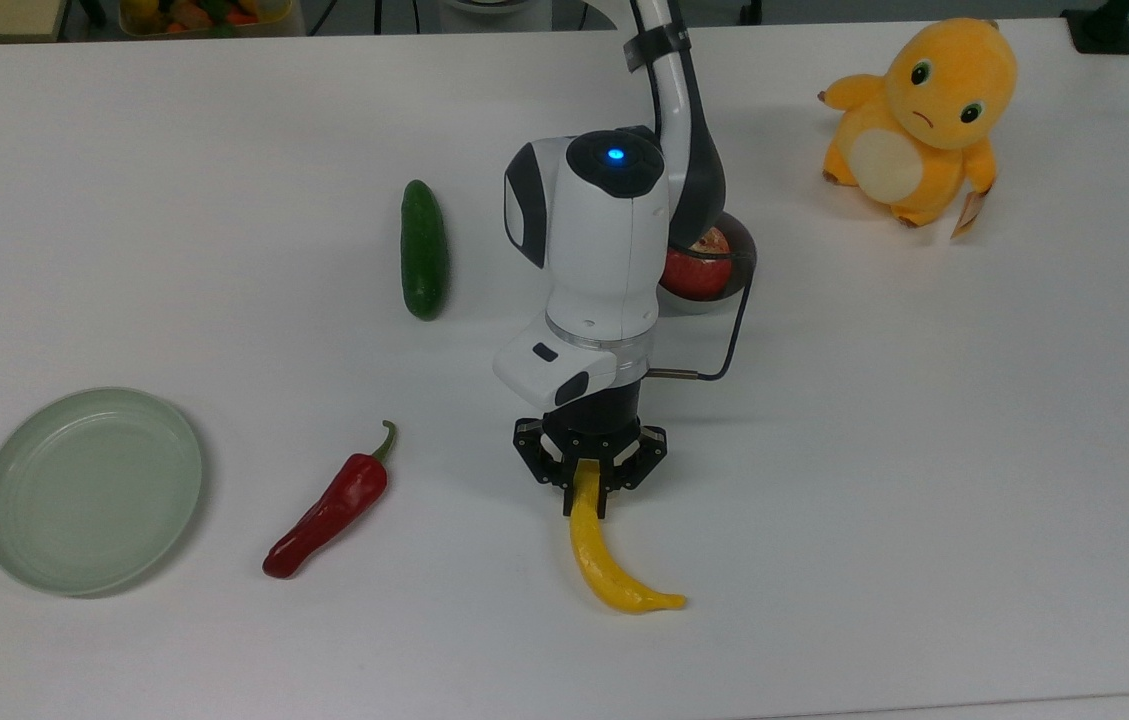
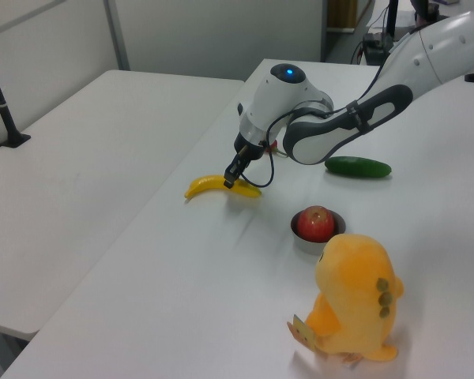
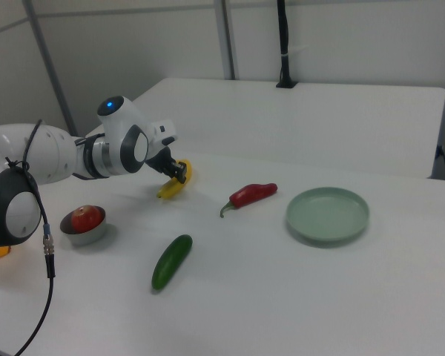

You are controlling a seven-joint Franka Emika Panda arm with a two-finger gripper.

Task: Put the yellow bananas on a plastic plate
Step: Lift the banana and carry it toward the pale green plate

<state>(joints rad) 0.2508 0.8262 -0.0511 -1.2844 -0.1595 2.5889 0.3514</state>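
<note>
On my top view I see a dark green cucumber [image 1: 423,250] lying above and to the left of the claw [image 1: 586,497], well apart from it. A red chili pepper [image 1: 329,506] lies level with the claw on the top view's left, its green stem pointing up. Behind the claw sits a small grey bowl [image 1: 742,250] holding a red apple [image 1: 698,268]. Far off toward the top view's upper right, an orange plush toy [image 1: 919,120] sits upright on the white surface [image 1: 924,450].
</note>
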